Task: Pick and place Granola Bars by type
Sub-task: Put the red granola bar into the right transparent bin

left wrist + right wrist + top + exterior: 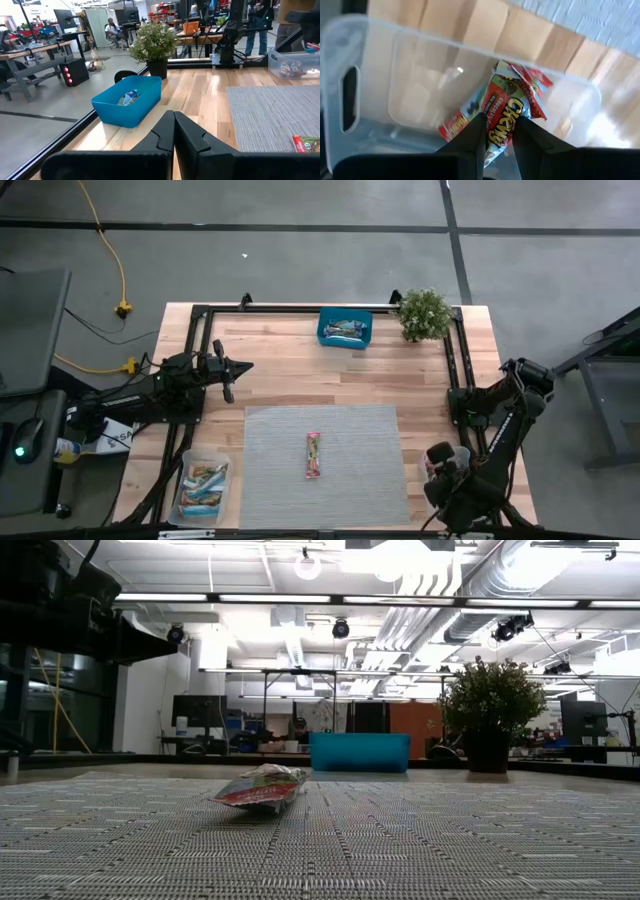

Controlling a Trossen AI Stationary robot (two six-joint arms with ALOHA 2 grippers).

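Observation:
One red and green granola bar [313, 455] lies flat on the grey mat [360, 480]; the low view shows it [262, 788] too. More bars lie in the teal box [345, 330] and in the clear tub [203, 485] at the near left. My right gripper [501, 122] hangs over the clear tub [380, 90] at the near right, shut on a red granola bar [507, 107]. Another red bar [452, 126] lies below it in that tub. My left gripper [174, 131] is shut and empty, held above the table's left side. My right gripper pinches the red granola bar between its two fingers [474, 134], one on each long side, near one end [496, 137] of the bar. It comes from above, pointing down into the tub. The bar's other end [517, 75] reaches beyond the fingertips; whether it touches the bars below, I cannot tell.
A potted plant [425, 313] stands at the far right corner beside the teal box. A black frame [300, 308] runs along the table's edges. Bare wood [300, 370] lies between the mat and the teal box. People and benches show in the room beyond.

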